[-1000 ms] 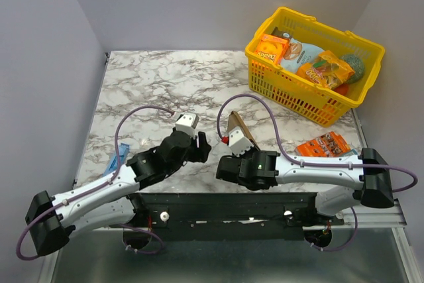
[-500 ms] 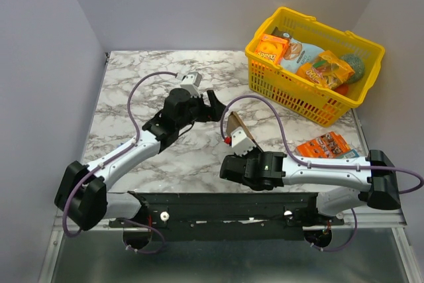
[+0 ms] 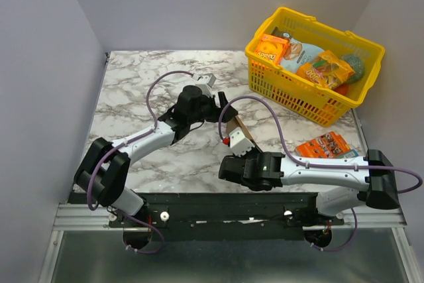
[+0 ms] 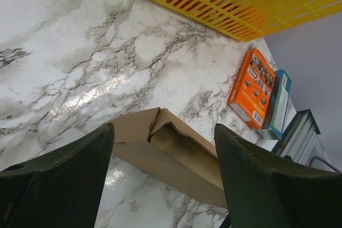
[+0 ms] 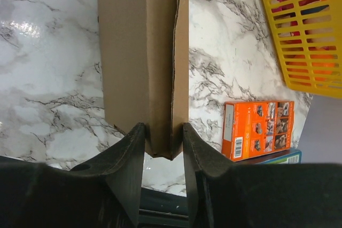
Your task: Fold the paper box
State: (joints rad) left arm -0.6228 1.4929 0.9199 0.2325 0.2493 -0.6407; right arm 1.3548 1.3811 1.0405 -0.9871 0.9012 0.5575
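Marbled worktop (image 3: 146,84) was seen. Paper box (image 5: 139,52): plain brown, partly folded, ragged seam lengthwise. It was held over the worktop's middle, long axis pointed away from the arm bases. Near end was hidden in the right pincer (image 5: 163,132), clamped on it. Left pincer (image 4: 164,129) was spread wide around the far end; contact could not be made out.

My right gripper (image 3: 237,145) grips the paper box (image 3: 235,127), tilted on edge; my left gripper (image 3: 222,109) hovers just beyond it.

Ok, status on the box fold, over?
Right gripper shut on the paper box. Left gripper open, facing its free end. Nothing in the way.
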